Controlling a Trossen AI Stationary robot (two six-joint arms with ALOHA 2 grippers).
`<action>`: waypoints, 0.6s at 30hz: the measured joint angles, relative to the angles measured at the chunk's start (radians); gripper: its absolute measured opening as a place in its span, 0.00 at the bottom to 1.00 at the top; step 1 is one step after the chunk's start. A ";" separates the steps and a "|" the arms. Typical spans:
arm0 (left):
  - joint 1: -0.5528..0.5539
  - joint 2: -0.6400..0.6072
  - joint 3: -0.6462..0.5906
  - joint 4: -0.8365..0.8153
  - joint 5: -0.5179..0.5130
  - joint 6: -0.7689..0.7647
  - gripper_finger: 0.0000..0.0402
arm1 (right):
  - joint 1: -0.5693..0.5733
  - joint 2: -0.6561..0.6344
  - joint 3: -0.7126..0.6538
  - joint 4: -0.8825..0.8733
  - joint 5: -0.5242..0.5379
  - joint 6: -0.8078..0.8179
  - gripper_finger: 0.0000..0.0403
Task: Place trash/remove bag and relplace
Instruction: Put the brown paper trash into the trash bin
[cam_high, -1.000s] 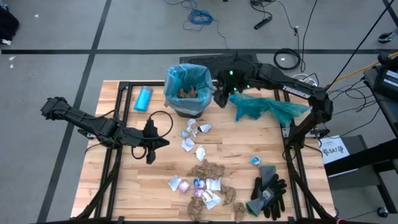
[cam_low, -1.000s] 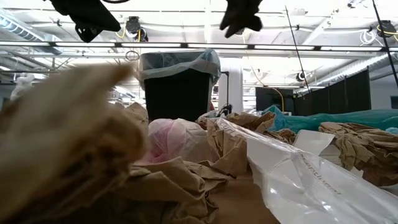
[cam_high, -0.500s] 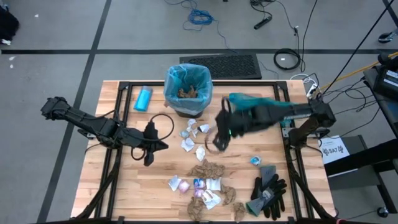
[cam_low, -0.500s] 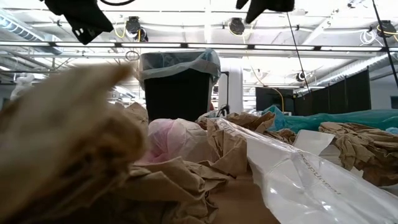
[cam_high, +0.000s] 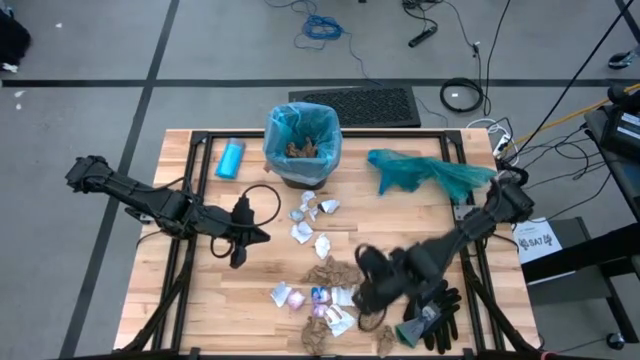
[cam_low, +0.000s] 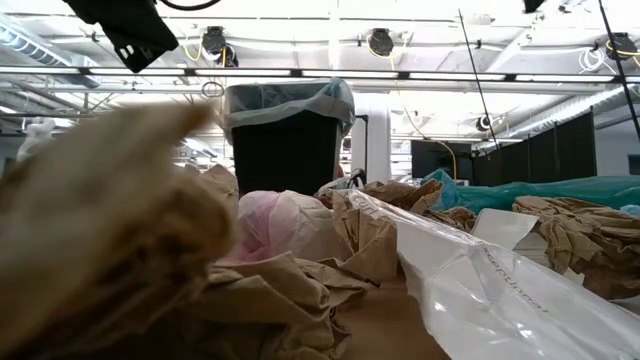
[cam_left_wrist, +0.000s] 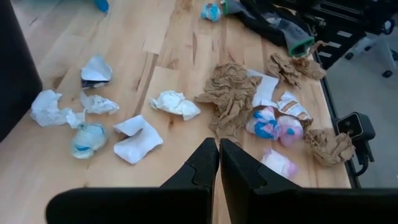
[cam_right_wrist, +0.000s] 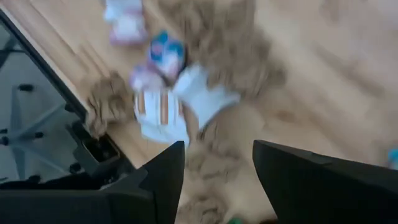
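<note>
Right gripper (cam_high: 368, 285) hovering open over trash (cam_high: 330, 290) at table's (cam_high: 200, 300) near edge.
Scraps looking light and crushable; pinching a brown wad's raised crease seems best. Left gripper (cam_high: 237, 255) waiting closed, empty.

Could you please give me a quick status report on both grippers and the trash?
Right gripper open, empty, above the trash at the table's near edge. Left gripper shut, empty, waiting mid-left. The bag lines the bin, scraps inside. Gloves beside the pile.

Overhead, table-level and two wrist views, all sharing the scrap-strewn table (cam_high: 400, 225).
</note>
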 joint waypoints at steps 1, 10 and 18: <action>0.000 0.000 0.000 0.000 0.000 0.000 0.06 | 0.018 0.017 0.000 0.008 -0.007 0.019 0.45; -0.003 0.000 0.000 0.000 0.029 -0.007 0.06 | 0.104 0.170 0.000 0.083 -0.042 0.094 0.45; -0.003 0.000 0.000 0.000 0.053 -0.008 0.06 | 0.099 0.279 0.000 0.091 -0.046 0.133 0.46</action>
